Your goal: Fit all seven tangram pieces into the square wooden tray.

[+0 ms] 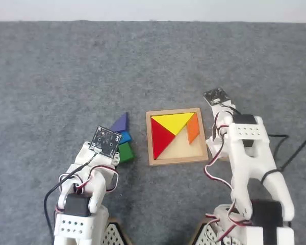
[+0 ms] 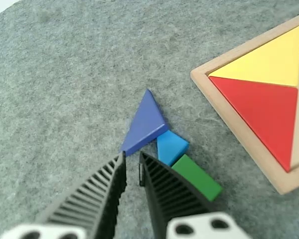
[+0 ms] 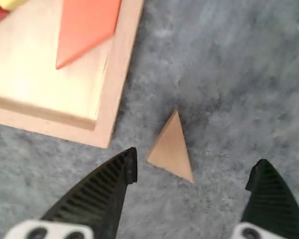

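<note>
1. High view:
   - The wooden tray lies flat near the middle of the grey desk.
   - Inside it, a yellow triangle lies along the far rim. A red triangle lies along the rim facing the left arm. An orange piece lies by the rim facing the right arm. The rest of the tray floor is bare wood.
   - Three loose pieces lie in a row on the desk just beside the tray, on the left arm's side: a purple triangle farthest away, then a blue piece, then a green piece.

2. Left wrist view:
   - The left claw is narrow, nearly closed, with nothing between its fingers.
   - Its tips sit just beside the purple triangle's near edge.
   - One finger lies against the blue and green pieces.

3. Right wrist view:
   - The right claw is spread wide and holds nothing.
   - A plain wooden triangle lies flat on the desk between its fingers. It is just outside a tray corner and apart from the rim.
</note>
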